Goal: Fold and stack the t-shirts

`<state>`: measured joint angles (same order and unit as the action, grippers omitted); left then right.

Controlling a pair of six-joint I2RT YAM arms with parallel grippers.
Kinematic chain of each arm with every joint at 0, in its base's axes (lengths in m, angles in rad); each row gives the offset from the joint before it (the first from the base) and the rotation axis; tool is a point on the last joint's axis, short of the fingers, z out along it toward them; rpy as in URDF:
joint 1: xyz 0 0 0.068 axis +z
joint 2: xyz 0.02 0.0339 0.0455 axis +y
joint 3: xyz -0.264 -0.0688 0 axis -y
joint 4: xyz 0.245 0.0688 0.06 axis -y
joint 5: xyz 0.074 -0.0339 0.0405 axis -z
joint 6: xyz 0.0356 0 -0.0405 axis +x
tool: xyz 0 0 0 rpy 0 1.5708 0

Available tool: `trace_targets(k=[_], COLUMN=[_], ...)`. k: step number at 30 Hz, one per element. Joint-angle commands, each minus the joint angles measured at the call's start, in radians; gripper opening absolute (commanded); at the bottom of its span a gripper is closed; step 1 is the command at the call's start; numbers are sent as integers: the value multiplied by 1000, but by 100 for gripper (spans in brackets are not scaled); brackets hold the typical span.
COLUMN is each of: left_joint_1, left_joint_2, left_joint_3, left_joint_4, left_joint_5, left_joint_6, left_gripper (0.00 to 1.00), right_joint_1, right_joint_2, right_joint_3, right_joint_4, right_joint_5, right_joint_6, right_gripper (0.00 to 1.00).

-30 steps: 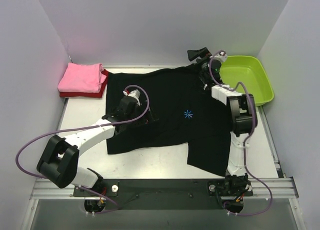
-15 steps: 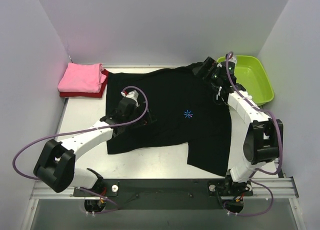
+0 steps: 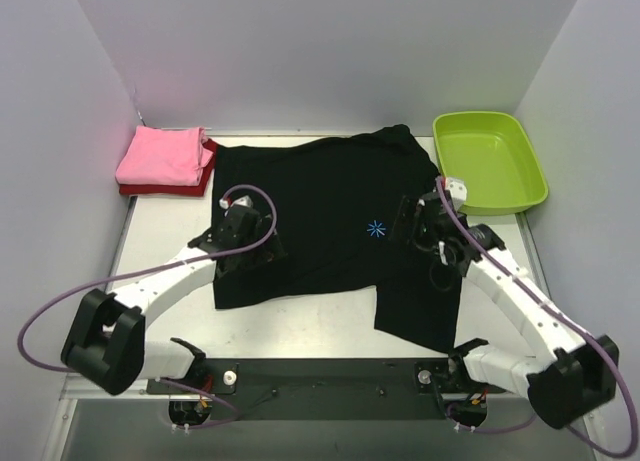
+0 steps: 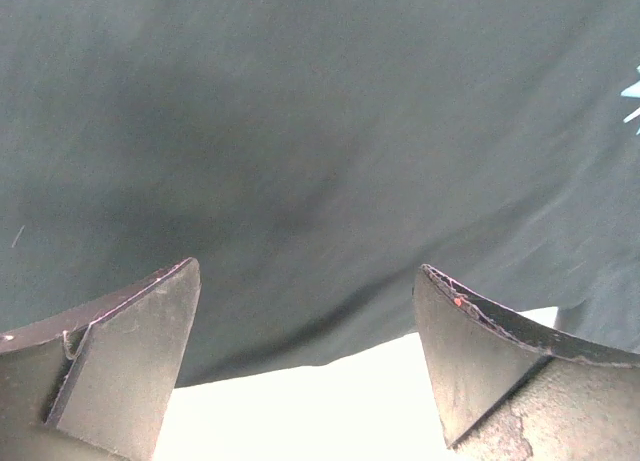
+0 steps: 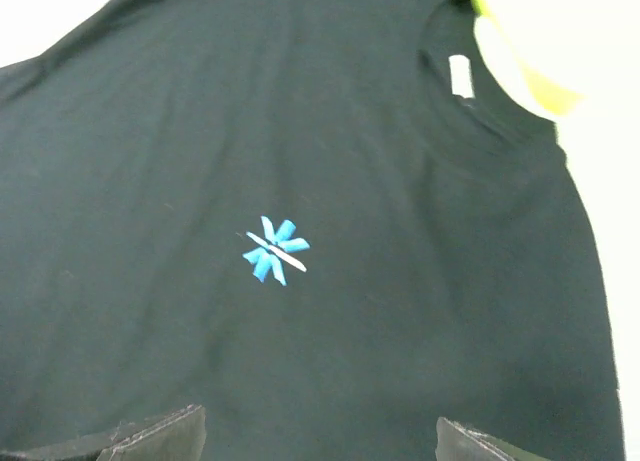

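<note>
**Arm pose.** The left arm runs from its base at the table's 7 o'clock corner up toward the centre. The left gripper is over the 9 o'clock part of the black t-shirt. In the left wrist view its two fingers are spread wide with nothing between them. Below them lie black cloth and the shirt's hem, with bare table beyond the hem.

The right arm rises from its base at the 5 o'clock corner, and its forearm slants toward the centre. The right gripper is over the shirt's 3 o'clock part and faces the chest mark. In the right wrist view only the finger ends show at the lower edge. They stand well apart and hold nothing. Whether either gripper touches the cloth cannot be determined.

**Task items.** The black t-shirt lies spread flat across the centre of the table, its collar toward 3 o'clock. The pink t-shirt lies folded on top of the folded dark red t-shirt at 10 o'clock, touching the black shirt's edge. A lime-green tub sits at 2 o'clock, just beside the collar.

**Markings.** The chest carries a small blue starburst crossed by a pale bar, with no lettering. A white neck tag sits inside the collar. Any print on it is too small to read.
</note>
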<state>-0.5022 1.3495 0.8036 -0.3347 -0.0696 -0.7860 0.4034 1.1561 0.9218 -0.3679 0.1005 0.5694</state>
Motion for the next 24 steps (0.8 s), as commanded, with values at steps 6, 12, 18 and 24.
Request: trace_targets(k=[6,12,18,24], left_joint_1=[-24,-24,-29,-29], left_joint_2=[-185,-124,-38,-3], left_joint_3=[-141,-142,-109,-107], left_joint_4=[-37,-7,-43,-93], left_joint_5=[34,24,-45,-105], left_joint_6=[-4,-12,-35,-55], left_gripper=[98,97,97,98], right_joint_1=[101,104,51,32], right_joint_2=[-138,31,149,182], right_joint_3=[-117,-162,-207,-274], right_joint_4=[-97,-13,95,147], right_joint_5=[147,128,59,5], right_joint_6=[-29,43,83,141], right_gripper=[100,100,100,99])
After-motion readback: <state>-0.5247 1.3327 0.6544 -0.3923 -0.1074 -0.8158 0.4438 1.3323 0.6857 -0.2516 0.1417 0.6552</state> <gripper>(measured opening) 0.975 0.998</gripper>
